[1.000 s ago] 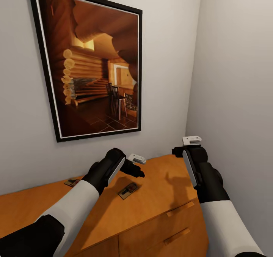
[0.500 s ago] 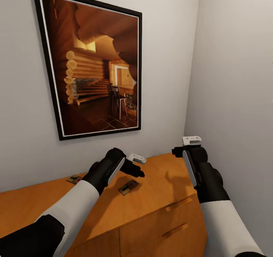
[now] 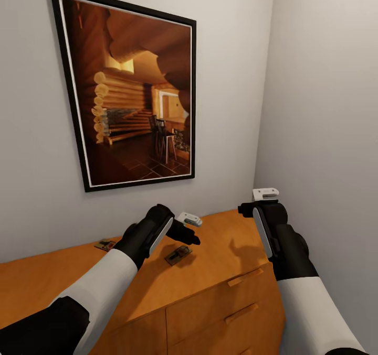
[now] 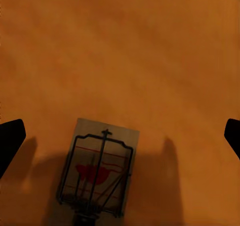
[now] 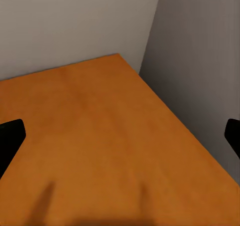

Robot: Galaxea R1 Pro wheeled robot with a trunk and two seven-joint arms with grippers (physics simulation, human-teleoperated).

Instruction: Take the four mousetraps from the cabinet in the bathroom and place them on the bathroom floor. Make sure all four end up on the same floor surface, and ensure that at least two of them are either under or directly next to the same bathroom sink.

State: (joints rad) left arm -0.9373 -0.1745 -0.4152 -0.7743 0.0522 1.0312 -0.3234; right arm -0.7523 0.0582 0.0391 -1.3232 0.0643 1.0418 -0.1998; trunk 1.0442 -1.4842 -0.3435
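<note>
Mousetraps are what we are after, and two of them lie on the flat top of the cabinet (image 3: 220,250), which fills the lower part of the head view under a framed picture (image 3: 136,98) of a log interior. At lower left, close to the wall, sits the far mousetrap (image 3: 106,245), partly hidden by our left arm. Nearer the centre lies the near mousetrap (image 3: 178,255), just under and in front of our left gripper (image 3: 193,238). Through the left wrist camera we see that trap (image 4: 97,168) low in the frame, between fingertips that show at both side edges, so the jaws are spread wide and hold nothing. At lower right our right gripper (image 3: 251,208) hovers over the bare corner of the cabinet top; its fingertips (image 5: 10,136) likewise sit at the frame's edges, spread and empty.

We judge the step in hand to be picking up the near trap with the left arm. To do it well, we should centre the trap between the fingers, line the jaws across its narrow sides, descend almost to the wood, and close on the flat base rather than the wire.
</note>
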